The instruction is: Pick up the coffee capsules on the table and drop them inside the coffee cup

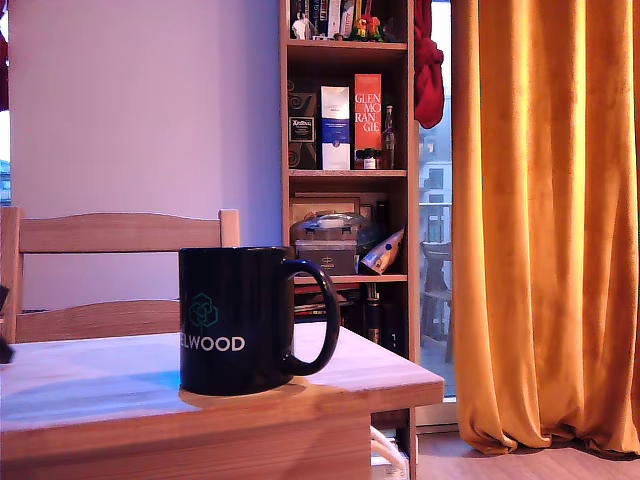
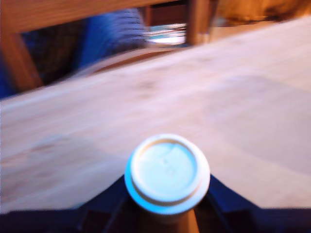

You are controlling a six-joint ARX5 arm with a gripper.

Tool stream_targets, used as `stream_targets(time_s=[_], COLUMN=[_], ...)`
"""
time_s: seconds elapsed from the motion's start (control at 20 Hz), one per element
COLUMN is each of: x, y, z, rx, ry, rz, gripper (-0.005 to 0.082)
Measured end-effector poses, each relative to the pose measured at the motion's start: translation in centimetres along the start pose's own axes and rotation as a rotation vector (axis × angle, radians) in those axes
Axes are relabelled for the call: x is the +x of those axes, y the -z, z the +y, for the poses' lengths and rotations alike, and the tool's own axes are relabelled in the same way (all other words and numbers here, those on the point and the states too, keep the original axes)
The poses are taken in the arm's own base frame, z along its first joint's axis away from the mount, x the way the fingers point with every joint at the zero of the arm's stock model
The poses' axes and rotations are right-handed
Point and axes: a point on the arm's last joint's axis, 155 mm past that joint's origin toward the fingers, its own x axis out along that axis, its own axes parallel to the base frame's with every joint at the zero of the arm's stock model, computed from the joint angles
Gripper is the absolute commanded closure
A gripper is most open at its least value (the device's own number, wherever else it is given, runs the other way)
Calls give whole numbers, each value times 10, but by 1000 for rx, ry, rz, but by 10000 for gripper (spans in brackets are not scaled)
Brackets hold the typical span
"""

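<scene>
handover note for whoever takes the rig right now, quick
Tool: shut on a pale capsule, held above the bare table; the wrist view is blurred.
Coffee cup: upright near the table's edge in the exterior view, handle to that view's right. Its inside is hidden.
Done: one capsule picked up.
Left: drop it into the cup. No other capsule is in view, so check for more.

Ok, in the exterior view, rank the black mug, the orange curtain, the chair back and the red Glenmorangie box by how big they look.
Largest to smallest, as they look:
1. orange curtain
2. chair back, partly hidden by the mug, so its spot against the mug is unsure
3. black mug, which looks big because it is nearest the camera
4. red Glenmorangie box
</scene>
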Motion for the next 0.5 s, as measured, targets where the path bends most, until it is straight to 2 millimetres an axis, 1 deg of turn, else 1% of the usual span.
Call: stream_targets(time_s=[0.1,0.15,0.35,0.4,0.5], x=[-3,-6,-34,-42,-56], y=[-2,-9,-61,-70,-85], z=[-12,-18,-45,-53,-70], rx=[0,8,-11,-32,3], ry=[60,86,200,233,294], rz=[-1,-23,-172,-199,-245], gripper=[701,701,701,701,701])
